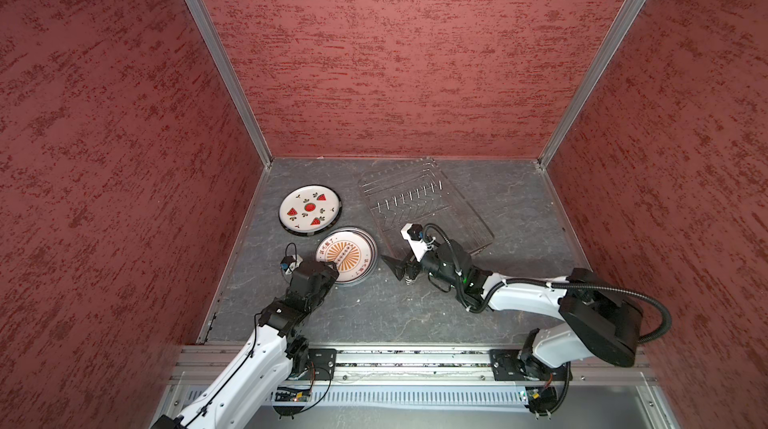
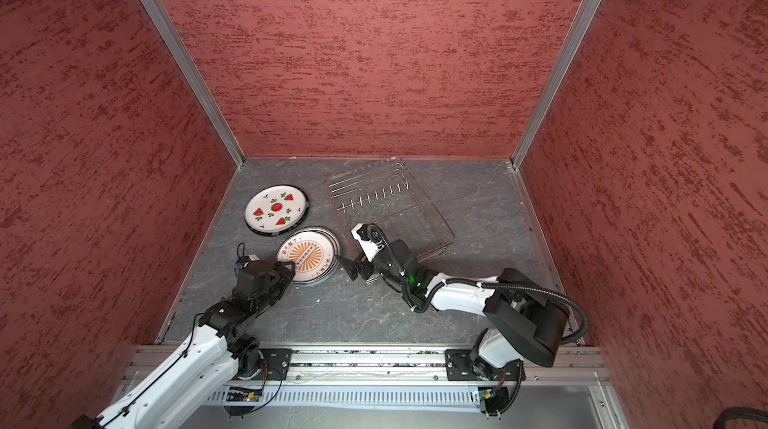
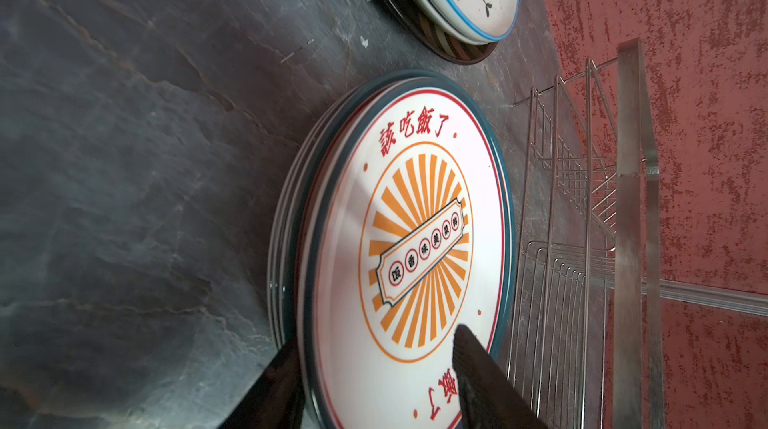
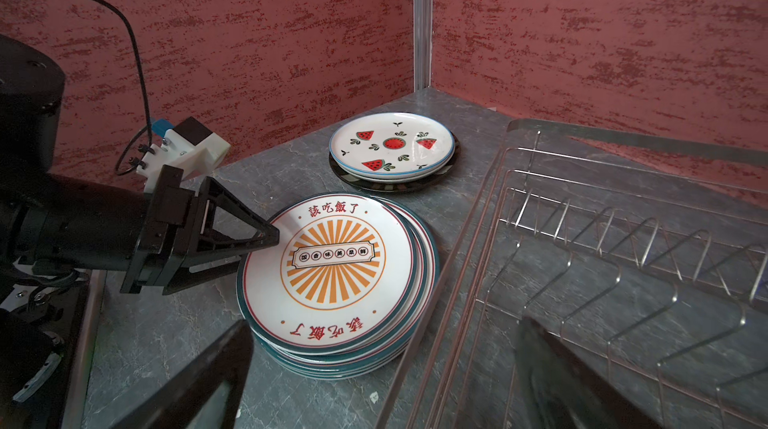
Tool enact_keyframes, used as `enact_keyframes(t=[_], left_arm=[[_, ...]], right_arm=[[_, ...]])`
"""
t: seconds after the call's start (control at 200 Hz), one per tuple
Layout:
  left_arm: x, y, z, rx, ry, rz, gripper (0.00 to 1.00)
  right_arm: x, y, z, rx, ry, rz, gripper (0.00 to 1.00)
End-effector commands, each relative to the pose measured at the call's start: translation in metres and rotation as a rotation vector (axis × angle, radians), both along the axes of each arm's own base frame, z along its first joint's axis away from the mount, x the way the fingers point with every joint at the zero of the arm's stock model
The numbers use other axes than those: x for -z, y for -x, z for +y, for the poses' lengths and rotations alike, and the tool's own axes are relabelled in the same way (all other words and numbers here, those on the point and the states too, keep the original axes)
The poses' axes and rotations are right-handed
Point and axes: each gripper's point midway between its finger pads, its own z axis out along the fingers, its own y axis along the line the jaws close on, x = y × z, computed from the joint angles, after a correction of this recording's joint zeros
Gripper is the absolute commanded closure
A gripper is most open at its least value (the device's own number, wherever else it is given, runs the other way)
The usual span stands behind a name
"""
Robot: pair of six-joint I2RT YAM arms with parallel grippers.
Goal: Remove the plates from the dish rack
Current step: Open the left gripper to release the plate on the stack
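Note:
Two stacks of plates lie flat on the grey table, left of the dish rack (image 1: 411,197) (image 2: 376,198) (image 4: 623,240), whose prongs hold nothing. The nearer stack (image 1: 347,254) (image 2: 307,254) (image 4: 332,269) has an orange sunburst plate (image 3: 415,240) on top. The farther stack (image 1: 309,208) (image 2: 276,208) (image 4: 392,144) is topped by a watermelon plate over a dark one. My left gripper (image 1: 334,267) (image 3: 374,339) (image 4: 259,248) is open, its jaws astride the sunburst plate's near rim, one finger over its face. My right gripper (image 1: 397,271) (image 2: 352,271) (image 4: 380,329) hangs wide open and empty between that stack and the rack.
The rack runs slantwise toward the back wall. Red textured walls close in the left, back and right. An aluminium rail (image 1: 395,360) that carries both arm bases runs along the table's front edge.

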Motion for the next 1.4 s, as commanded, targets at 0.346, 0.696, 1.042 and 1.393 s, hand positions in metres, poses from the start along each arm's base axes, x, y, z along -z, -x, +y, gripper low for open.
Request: enact_keyframes(t=[0.346,0.696,1.042,1.393], left_arm=[[-0.015,-0.006,0.005,-0.013,-0.049,-0.03,0.5],[-0.016,-0.006,0.007,-0.021,-0.057,-0.037,0.48],[-0.039,-0.01,0.005,0.02,-0.064,-0.166,0.26],[-0.115,-0.038,-0.006,0.091,-0.125,-0.568,0.01]], right_arm=[[-0.014,-0.006,0.001,0.031,-0.006,-0.049,0.02],[-0.014,-0.004,0.001,0.025,-0.016,-0.054,0.02],[-0.038,0.004,-0.02,0.066,-0.122,-0.087,0.01],[-0.069,-0.048,-0.092,0.367,-0.221,-0.028,0.01]])
